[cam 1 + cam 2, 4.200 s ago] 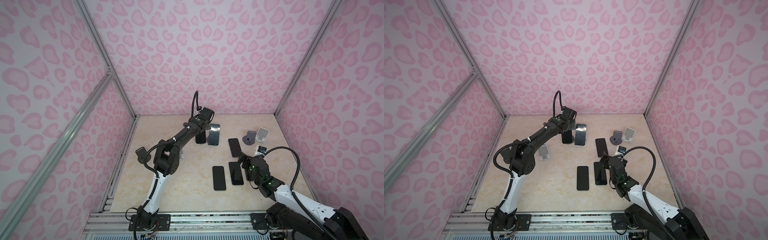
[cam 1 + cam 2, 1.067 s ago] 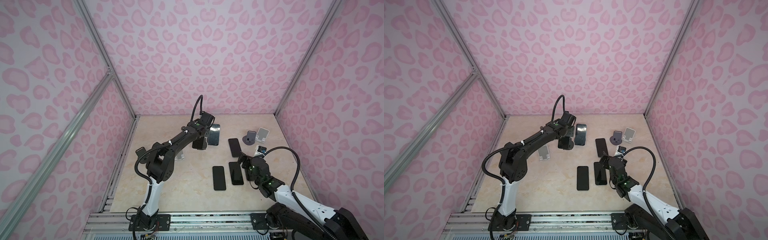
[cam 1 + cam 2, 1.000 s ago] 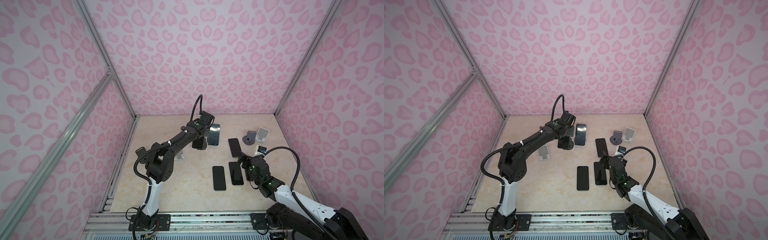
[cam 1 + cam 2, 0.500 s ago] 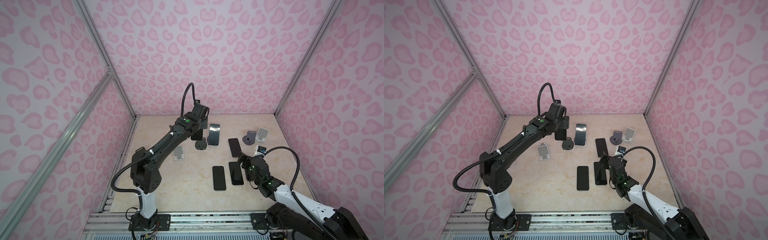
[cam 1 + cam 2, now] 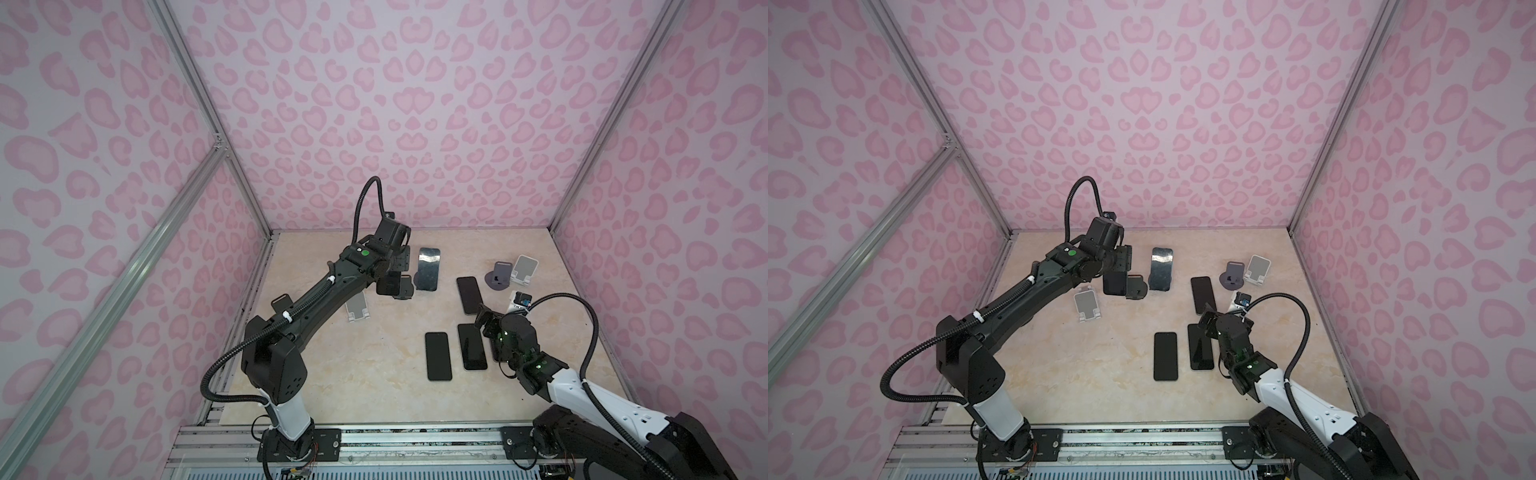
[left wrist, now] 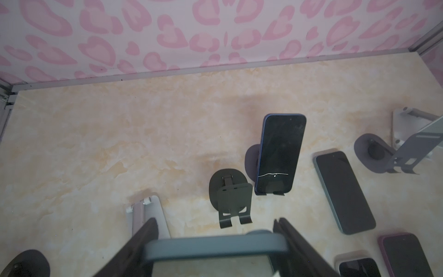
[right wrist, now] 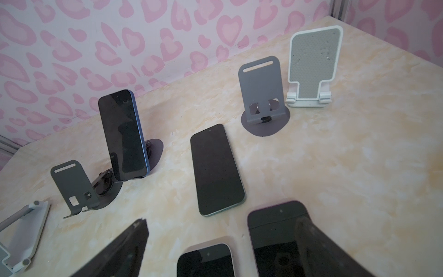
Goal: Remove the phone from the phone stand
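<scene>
My left gripper (image 5: 392, 277) is shut on a phone (image 6: 215, 247) with a grey-teal edge, its two sides pinched between the jaws. In both top views this phone (image 5: 1115, 283) hangs upright just left of the black phone stand (image 5: 1137, 287), which has nothing on it (image 6: 231, 196). A second, blue-edged phone (image 5: 428, 270) leans on another stand to the right. My right gripper (image 7: 215, 251) is open, low over two phones lying flat, holding nothing.
Four dark phones lie flat (image 5: 469, 294) (image 5: 437, 356) (image 5: 471, 347). A silver stand (image 5: 358, 309) sits under the left arm. A grey stand (image 5: 500, 276) and a white stand (image 5: 524, 270) are at the back right, near the pink wall.
The left gripper has lifted the phone off the black stand and carried it a little left; the stand now shows bare. The right arm has not moved.
</scene>
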